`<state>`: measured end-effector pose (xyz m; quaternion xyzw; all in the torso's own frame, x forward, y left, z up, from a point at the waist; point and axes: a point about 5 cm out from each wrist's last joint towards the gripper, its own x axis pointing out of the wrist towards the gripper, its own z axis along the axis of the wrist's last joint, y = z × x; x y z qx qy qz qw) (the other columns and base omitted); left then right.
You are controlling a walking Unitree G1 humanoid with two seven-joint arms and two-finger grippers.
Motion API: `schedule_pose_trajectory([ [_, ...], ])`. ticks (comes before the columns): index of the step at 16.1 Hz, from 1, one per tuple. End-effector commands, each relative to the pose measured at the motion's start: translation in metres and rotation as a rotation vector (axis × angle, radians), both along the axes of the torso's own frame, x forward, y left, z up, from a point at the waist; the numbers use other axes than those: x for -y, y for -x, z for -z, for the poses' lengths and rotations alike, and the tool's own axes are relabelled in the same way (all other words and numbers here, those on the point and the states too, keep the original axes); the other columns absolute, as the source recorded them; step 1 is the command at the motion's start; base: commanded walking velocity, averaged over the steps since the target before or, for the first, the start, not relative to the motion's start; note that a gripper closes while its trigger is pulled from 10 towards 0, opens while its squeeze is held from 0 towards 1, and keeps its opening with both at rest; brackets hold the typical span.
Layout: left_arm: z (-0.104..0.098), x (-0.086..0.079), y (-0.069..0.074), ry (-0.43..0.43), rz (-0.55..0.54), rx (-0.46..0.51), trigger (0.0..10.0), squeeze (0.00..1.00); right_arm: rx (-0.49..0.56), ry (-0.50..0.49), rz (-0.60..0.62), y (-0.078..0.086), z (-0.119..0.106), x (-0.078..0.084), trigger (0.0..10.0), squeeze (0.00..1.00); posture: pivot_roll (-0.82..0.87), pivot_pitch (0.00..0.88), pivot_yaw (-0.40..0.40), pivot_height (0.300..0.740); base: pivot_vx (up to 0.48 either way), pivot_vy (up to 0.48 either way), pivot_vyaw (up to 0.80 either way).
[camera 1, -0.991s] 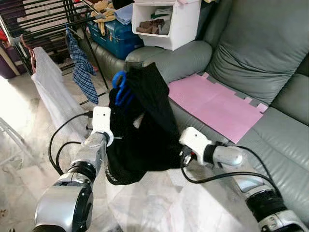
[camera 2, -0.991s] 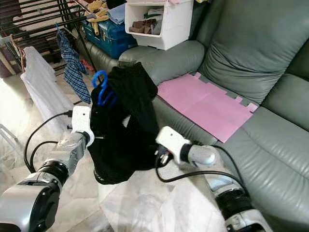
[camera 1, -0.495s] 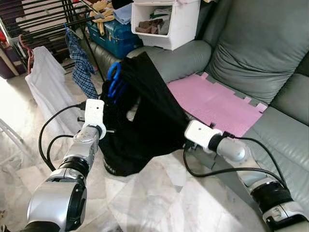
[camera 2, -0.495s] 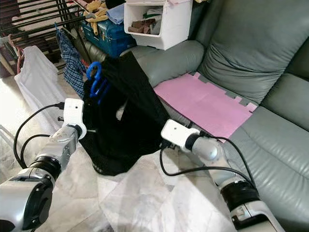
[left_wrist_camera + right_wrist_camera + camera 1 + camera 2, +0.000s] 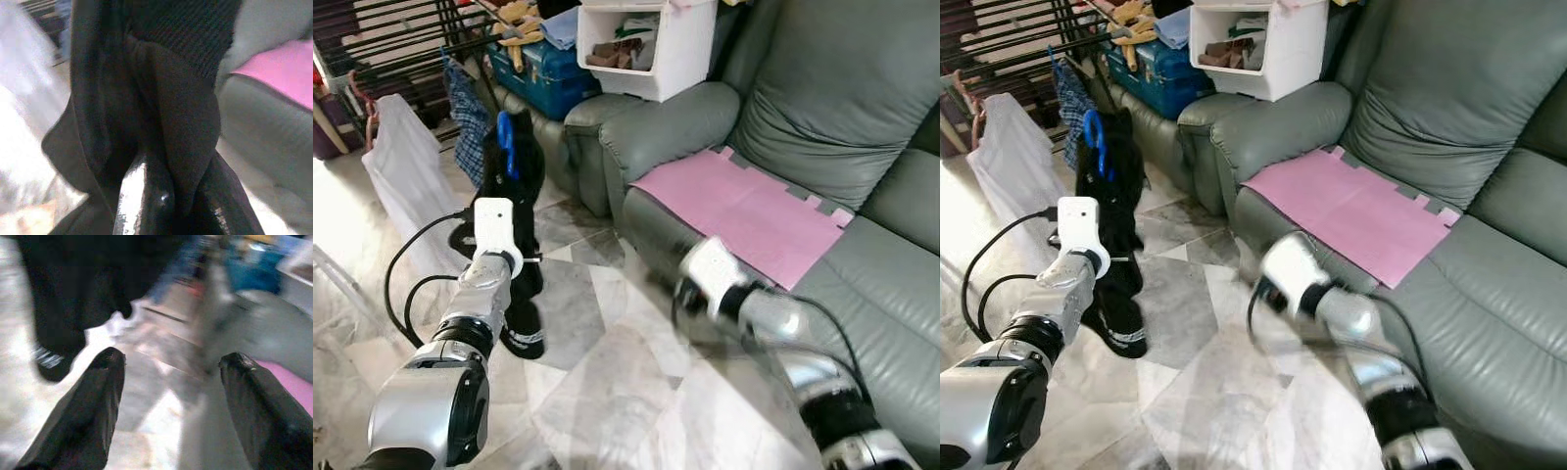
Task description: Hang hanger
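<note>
Left gripper (image 5: 161, 196) is clamped on the black garment (image 5: 514, 235); in my left wrist view the fingers (image 5: 139, 196) are pinched into a fold of the dark cloth. The garment hangs straight down from that grip, its lower end near the marble floor (image 5: 607, 372). A blue hanger (image 5: 506, 142) hook sticks up at the top of the garment, so the hanger is inside it, carried by my left arm out to the robot's left front.

Right gripper (image 5: 166, 406) is spread wide with nothing between its fingers, blurred, low in front of the grey sofa (image 5: 842, 108) beside the pink mat (image 5: 744, 211). It is well apart from the garment.

Further left is the black drying rack (image 5: 401, 49), with a checked blue cloth (image 5: 465, 122) and a white garment (image 5: 396, 162) already hanging off it. White storage bin (image 5: 651, 44) and blue box (image 5: 543, 73) sit on the far sofa end.

My read on the step: holding the loaded hanger in the left gripper just after the right let go of the garment, hanging not yet done. Next I need to raise the left arm toward a free rack bar, get the blue hook over it, then let go. Risk: the grip is on cloth, not the hanger, so the hook may swing or twist.
</note>
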<state>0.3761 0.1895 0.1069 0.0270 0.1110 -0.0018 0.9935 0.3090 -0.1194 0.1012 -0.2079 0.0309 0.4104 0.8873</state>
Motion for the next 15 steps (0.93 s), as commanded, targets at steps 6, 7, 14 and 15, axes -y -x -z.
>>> schedule_pose_trajectory([
  [6, -0.015, 0.005, 0.01, -0.508, 0.661, 0.06, 0.0, 0.0, 0.13, 0.361, -0.167, -0.004, -0.041, 0.073, 10.0, 1.0, -0.16, 0.0, 0.052, 0.74, 0.0, 0.0, 0.0],
  [7, -0.013, 0.002, 0.012, -0.551, 0.696, 0.048, 0.0, 0.0, 0.129, 0.383, -0.171, -0.005, -0.044, 0.079, 10.0, 1.0, -0.16, 0.0, 0.052, 0.74, 0.0, 0.0, 0.0],
  [14, -0.014, 0.007, 0.023, -0.8, 0.968, 0.078, 0.0, 0.0, 0.142, 0.519, -0.234, -0.01, -0.062, 0.102, 10.0, 1.0, -0.17, 0.0, 0.058, 0.74, 0.0, 0.0, 0.0],
  [15, -0.014, 0.009, 0.026, -0.795, 1.005, 0.093, 0.0, 0.0, 0.149, 0.527, -0.232, -0.012, -0.062, 0.102, 10.0, 1.0, -0.17, 0.0, 0.057, 0.74, 0.0, 0.0, 0.0],
])
